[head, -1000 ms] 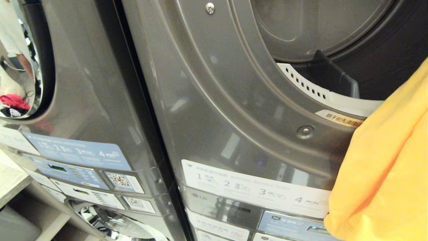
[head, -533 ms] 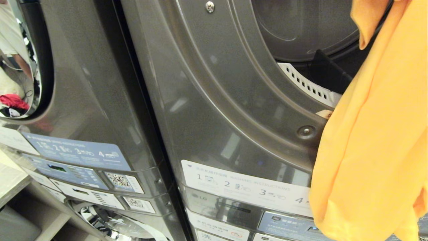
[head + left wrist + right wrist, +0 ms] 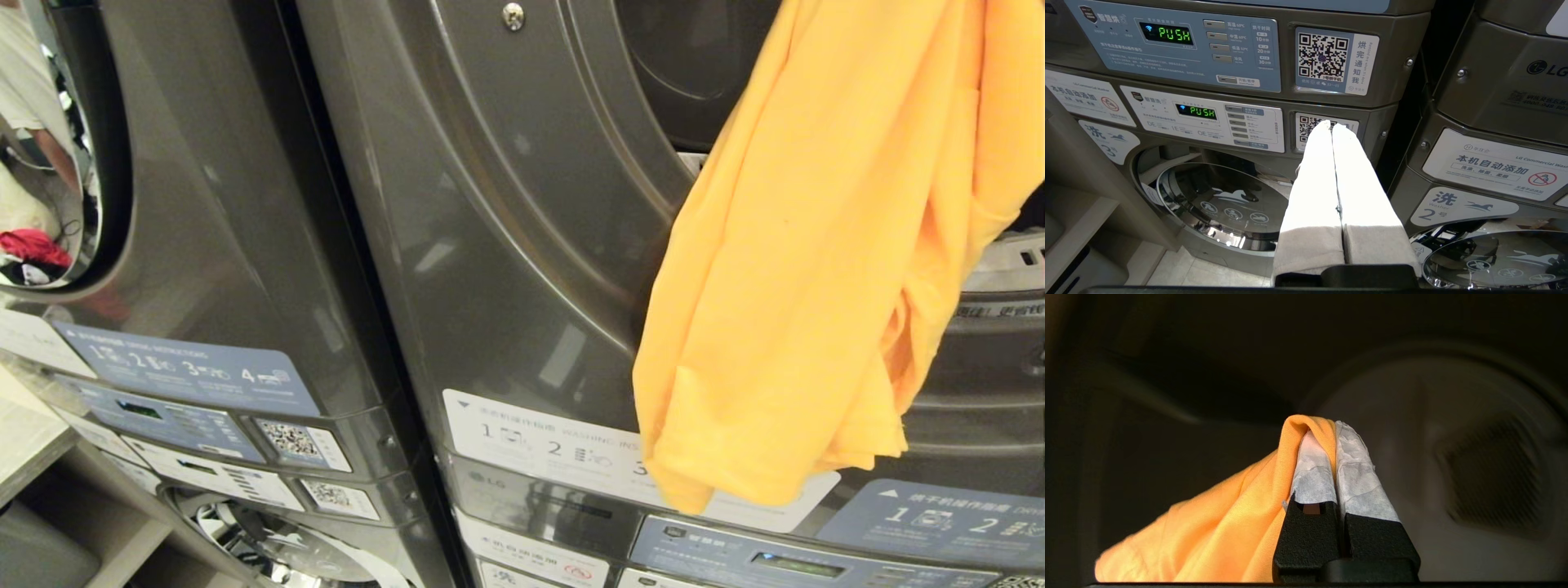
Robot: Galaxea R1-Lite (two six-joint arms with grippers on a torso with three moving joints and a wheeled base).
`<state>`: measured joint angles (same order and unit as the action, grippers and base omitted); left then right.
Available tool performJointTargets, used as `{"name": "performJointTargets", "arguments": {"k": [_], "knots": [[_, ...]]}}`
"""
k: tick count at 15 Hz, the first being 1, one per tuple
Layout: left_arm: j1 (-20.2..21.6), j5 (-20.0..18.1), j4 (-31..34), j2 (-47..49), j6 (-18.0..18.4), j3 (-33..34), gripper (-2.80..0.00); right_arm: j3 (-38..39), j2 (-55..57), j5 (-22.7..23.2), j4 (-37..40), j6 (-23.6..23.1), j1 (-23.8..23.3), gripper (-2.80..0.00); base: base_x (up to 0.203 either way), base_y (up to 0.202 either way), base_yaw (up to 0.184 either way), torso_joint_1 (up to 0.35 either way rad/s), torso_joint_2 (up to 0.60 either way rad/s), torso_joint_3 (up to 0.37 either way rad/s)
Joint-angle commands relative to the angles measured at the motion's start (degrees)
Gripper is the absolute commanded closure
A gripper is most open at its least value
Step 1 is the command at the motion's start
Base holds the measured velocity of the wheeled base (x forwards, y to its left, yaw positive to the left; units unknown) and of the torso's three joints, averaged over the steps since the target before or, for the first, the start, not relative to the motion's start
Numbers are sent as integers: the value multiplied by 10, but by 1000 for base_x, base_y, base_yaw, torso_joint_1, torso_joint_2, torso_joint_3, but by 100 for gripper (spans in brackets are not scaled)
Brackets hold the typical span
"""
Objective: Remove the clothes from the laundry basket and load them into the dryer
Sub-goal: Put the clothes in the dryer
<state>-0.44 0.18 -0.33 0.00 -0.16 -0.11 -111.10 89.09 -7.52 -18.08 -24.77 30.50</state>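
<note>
While the right gripper (image 3: 1336,428), jaws clenched on 1 fold of the yellow garment (image 3: 808,269), faced the dryer drum (image 3: 1453,457), the cloth hung lengthwise across the drum's lower rim, mostly outside.

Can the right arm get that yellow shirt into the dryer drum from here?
Probably yes: the right gripper, shut on the yellow garment, faces the open dryer drum, nothing blocking; most cloth hangs outside over the front.

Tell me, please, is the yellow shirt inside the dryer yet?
Partly: the shirt hangs over the dryer rim while the right gripper pinches its top inside.
</note>
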Motion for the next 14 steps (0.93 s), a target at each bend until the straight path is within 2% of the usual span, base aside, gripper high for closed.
{"name": "performJointTargets", "arguments": {"k": [1, 3, 5, 8, 10, 12, 14], "knots": [[0, 0, 0, 1, 0, 0, 0, -13, 33, -38, -4, -18, 2, 0, 0, 0, 0, 0, 0, 0], [0, 1, 0, 1, -1, 0, 0, -14, 27, -114, -5, -46, 2, 0, 0, 0, 0, 0, 0, 0], [0, 1, 0, 1, -1, 0, 0, -14, 25, -173, -19, -52, 2, 0, 0, 0, 0, 0, 0, 0], [0, 1, 0, 1, -1, 0, 0, -12, 53, -248, -94, -61, 0, 0, 0, 0, 0, 0, 0, 0], [0, 1, 0, 1, -1, 0, 0, -12, 67, -258, -112, -76, -2, 0, 0, 0, 0, 0, 0, 0], [0, 1, 0, 1, -1, 0, 0, -12, 87, -247, -120, -115, -5, 0, 0, 0, 0, 0, 0, 0], [0, 1, 0, 1, -1, 0, 0, -12, 102, -233, -126, -119, -6, 0, 0, 0, 0, 0, 0, 0]]}}
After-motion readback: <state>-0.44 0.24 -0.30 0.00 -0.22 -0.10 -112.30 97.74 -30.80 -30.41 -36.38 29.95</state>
